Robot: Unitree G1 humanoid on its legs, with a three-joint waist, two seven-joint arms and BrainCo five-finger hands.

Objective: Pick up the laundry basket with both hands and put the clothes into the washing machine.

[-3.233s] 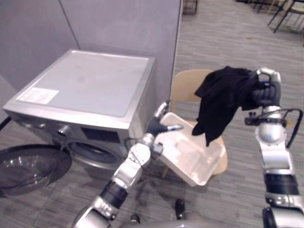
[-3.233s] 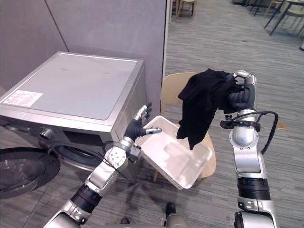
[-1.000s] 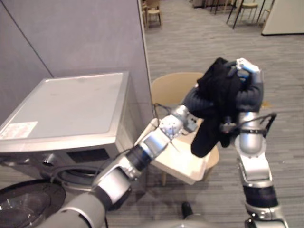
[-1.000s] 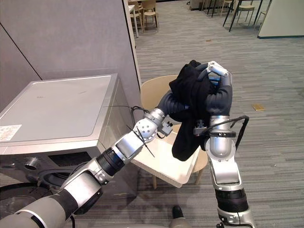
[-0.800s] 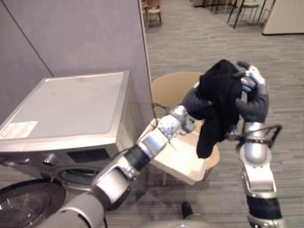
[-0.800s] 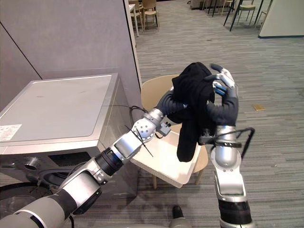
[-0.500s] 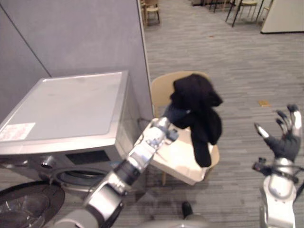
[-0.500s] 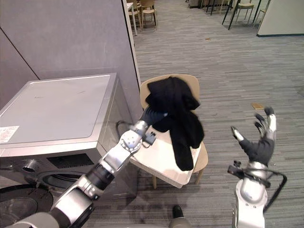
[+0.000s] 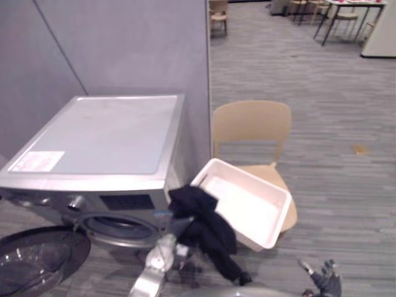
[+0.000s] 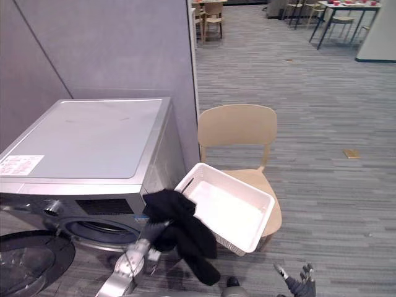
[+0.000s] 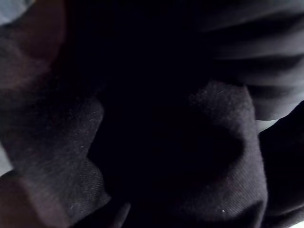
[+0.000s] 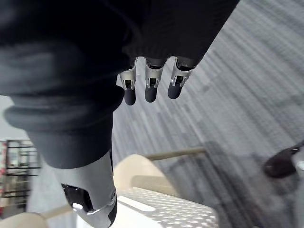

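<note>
A black garment (image 9: 203,228) hangs from my left hand (image 10: 152,232), low in front of the washing machine (image 9: 105,133) and just right of its round drum opening (image 9: 117,226). Its fingers are buried in the cloth, and black fabric (image 11: 156,142) lies right against the left wrist view. The white laundry basket (image 9: 253,178) rests tilted on the seat of a tan chair (image 9: 250,124), with nothing inside it. My right hand (image 10: 298,286) is low at the right with straight fingers (image 12: 148,83) holding nothing.
The machine's glass door (image 9: 34,263) lies swung open at the lower left. A grey partition wall (image 9: 124,43) stands behind the machine. Striped carpet spreads to the right, with more chairs and tables (image 10: 322,15) far back.
My right hand let go of the garment and dropped low to the right. My left hand carried the garment down from above the chair to the machine's front. The camera shifted.
</note>
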